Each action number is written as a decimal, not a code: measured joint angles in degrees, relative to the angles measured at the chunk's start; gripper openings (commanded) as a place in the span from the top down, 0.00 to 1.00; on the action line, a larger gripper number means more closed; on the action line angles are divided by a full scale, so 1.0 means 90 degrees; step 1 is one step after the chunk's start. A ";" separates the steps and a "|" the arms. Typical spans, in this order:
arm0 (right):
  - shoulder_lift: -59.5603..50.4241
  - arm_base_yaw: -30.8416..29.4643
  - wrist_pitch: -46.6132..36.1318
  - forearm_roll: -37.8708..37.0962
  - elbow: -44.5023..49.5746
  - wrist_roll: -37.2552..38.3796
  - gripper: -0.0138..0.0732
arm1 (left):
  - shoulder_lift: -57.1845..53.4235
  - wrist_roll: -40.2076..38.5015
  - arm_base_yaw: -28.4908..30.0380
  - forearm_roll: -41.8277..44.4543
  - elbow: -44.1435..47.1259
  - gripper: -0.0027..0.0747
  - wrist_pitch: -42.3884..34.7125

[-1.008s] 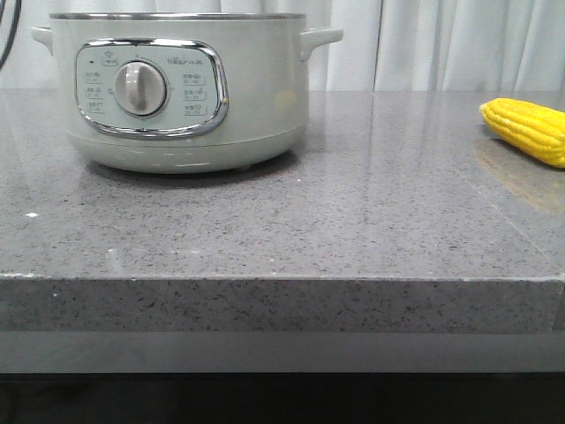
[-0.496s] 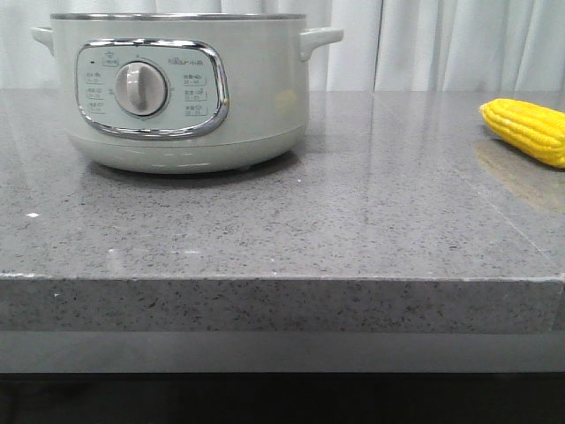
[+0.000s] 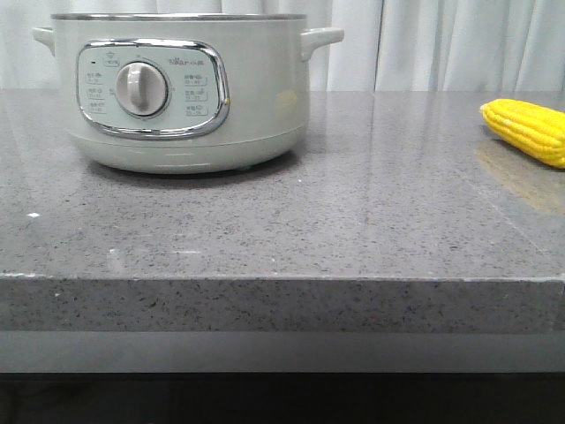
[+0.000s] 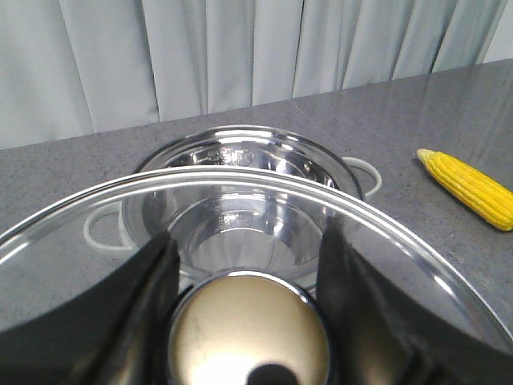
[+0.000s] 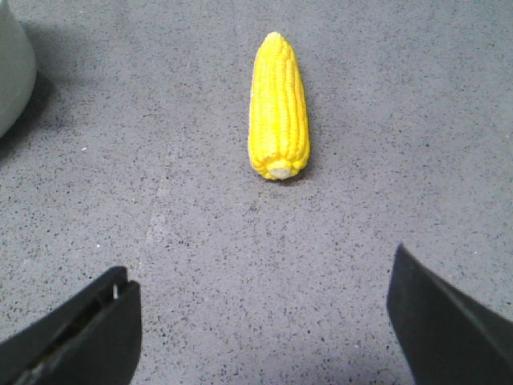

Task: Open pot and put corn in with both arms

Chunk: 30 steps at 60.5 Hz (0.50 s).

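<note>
The pale-green pot (image 3: 256, 88) stands uncovered at the back left of the counter, its dial facing me. In the left wrist view its steel inside (image 4: 240, 152) shows below a glass lid (image 4: 401, 241). My left gripper (image 4: 248, 265) is shut on the lid's round knob (image 4: 250, 329) and holds the lid above the pot. The yellow corn (image 3: 530, 128) lies on the counter at the far right, also seen beside the pot as the corn (image 4: 473, 188). My right gripper (image 5: 260, 273) is open over bare counter, with the corn (image 5: 279, 108) a short way ahead of its fingers, lengthwise.
The grey speckled counter (image 3: 353, 230) has a front edge near the camera. White curtains (image 3: 441, 44) hang behind it. The pot's side (image 5: 12, 64) shows at the edge of the right wrist view.
</note>
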 measured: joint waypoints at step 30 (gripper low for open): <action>0.0000 0.0000 0.0102 0.0000 0.0000 0.0000 0.11 | -0.2376 0.0000 0.0000 -0.0474 0.1486 0.66 0.0117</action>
